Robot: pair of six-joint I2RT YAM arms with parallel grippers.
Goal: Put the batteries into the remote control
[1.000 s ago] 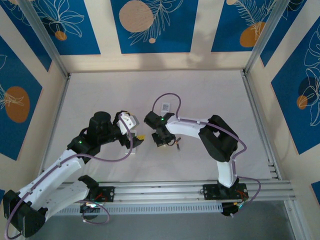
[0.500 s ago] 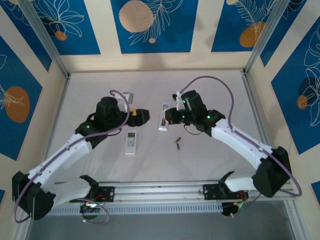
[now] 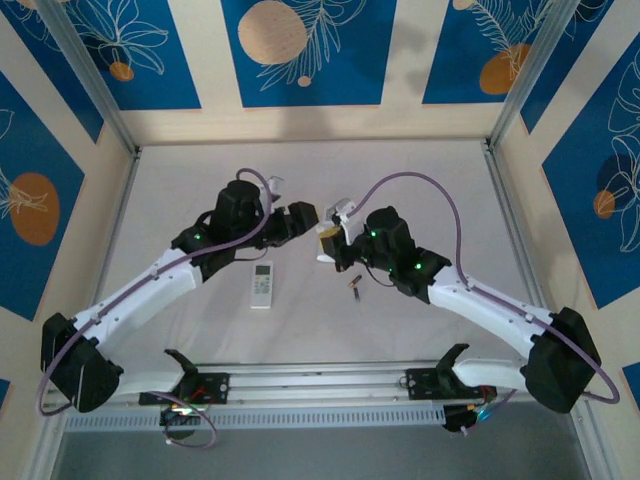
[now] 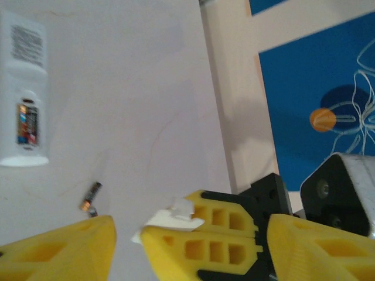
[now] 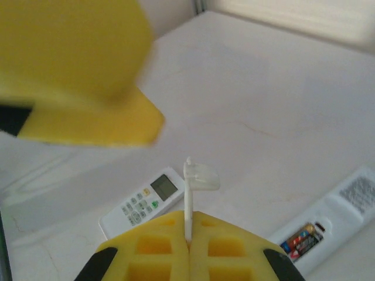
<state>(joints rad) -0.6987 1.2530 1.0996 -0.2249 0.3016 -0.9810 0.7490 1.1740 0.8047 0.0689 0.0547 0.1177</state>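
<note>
Yellow left pincer, jaws apart, straddles the right pincer, clamped on a thin strip; a misaimed close could knock it loose. 2 batteries lie on the table, near the right pincer's base side.

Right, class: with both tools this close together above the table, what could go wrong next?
The right tool pinches the thin white plastic piece by one edge only, so it may slip out. The open left tool is very near the right one; they could collide. The loose batteries on the table could roll if bumped.
</note>
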